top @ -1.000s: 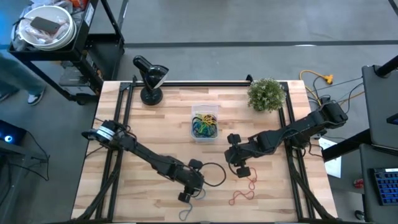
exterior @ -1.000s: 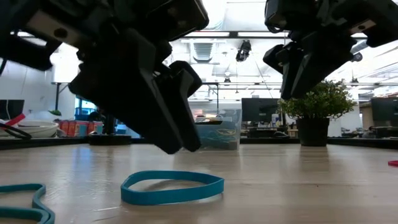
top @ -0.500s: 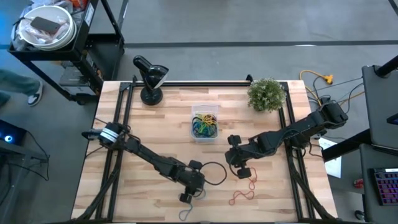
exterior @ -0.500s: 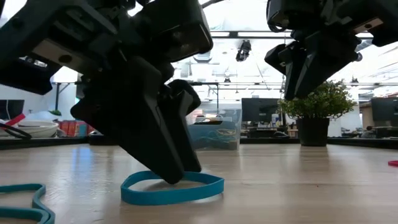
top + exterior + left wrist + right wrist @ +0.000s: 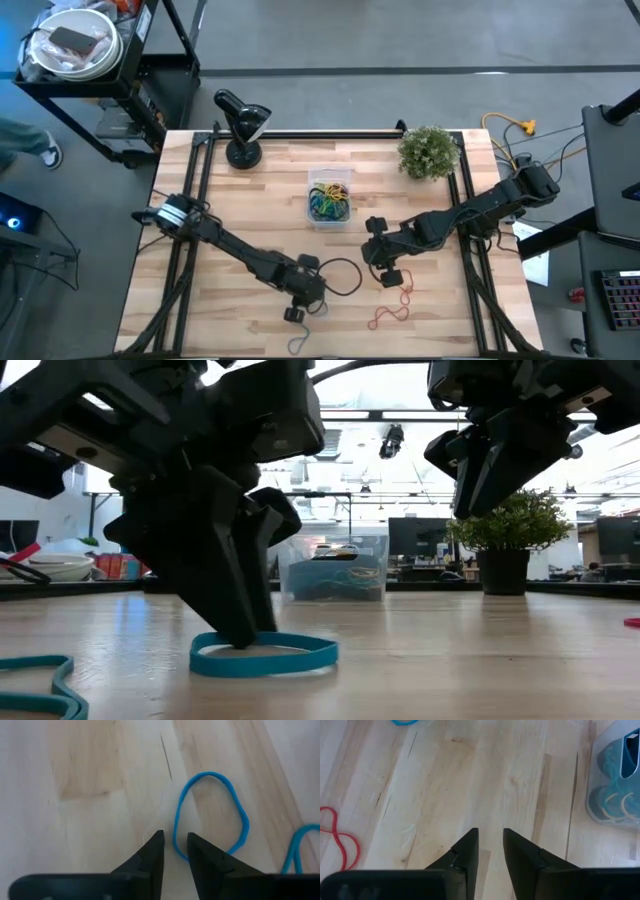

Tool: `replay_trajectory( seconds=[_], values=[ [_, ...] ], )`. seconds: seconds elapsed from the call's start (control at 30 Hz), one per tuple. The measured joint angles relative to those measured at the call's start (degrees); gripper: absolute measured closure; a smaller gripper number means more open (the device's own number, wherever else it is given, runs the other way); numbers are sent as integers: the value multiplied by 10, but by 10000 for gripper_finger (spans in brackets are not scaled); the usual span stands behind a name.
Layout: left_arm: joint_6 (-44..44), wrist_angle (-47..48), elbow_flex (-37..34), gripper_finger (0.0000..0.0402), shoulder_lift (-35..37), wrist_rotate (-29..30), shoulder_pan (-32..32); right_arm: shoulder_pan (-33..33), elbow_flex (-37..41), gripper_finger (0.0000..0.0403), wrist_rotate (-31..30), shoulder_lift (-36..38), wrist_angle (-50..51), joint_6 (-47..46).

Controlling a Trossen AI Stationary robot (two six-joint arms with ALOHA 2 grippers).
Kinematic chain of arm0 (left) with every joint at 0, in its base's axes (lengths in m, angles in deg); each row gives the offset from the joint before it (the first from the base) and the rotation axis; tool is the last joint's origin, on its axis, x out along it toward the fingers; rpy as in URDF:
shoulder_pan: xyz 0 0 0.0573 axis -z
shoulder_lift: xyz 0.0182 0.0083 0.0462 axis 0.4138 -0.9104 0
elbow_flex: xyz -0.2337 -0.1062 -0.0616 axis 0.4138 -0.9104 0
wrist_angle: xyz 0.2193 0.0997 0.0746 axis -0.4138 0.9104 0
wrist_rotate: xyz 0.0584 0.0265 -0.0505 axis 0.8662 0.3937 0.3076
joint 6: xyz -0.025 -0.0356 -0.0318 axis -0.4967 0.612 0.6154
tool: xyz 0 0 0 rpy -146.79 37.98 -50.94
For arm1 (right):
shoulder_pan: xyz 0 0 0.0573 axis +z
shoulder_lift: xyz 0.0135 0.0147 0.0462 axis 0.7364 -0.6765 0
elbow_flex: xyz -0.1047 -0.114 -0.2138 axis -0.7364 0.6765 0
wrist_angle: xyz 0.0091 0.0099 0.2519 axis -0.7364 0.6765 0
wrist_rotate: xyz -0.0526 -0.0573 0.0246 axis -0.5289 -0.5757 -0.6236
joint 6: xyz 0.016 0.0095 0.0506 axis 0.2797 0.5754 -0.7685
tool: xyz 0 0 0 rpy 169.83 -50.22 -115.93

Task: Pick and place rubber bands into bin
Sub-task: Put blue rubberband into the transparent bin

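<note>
Two arms flank the bin (image 5: pixel 329 198) from above, left pincer (image 5: pixel 294 312) well nearer the camera. At worktop level, narrowed jaws straddle the blue band's (image 5: pixel 264 654) rim. Wrist view: right pincer (image 5: pixel 490 851) narrow, empty (band could slip out).

Wooden slatted table (image 5: pixel 260 190). At far right, a small potted plant (image 5: pixel 429 152); at far left, a black desk lamp (image 5: pixel 241 127). Beyond the far-left corner, a dark cart (image 5: pixel 120 70) bearing a white bowl (image 5: pixel 72 42), contents unclear. Right of the table, a yellow cable (image 5: pixel 515 127) on the floor.
</note>
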Motion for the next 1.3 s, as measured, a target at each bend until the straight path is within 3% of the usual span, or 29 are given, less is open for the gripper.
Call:
replay_trajectory(
  seconds=[0.37,0.63,0.83,1.3],
  values=[
    [42,137,3,398,14,-15,0,0,0,321,0,0,-1,0],
    [42,179,1,401,37,5,1,0,0,330,0,0,-4,0],
    [16,181,-2,401,63,86,7,0,0,328,0,0,-13,0],
    [-47,164,-4,401,178,376,7,0,2,330,-13,0,-14,0]
  ],
)
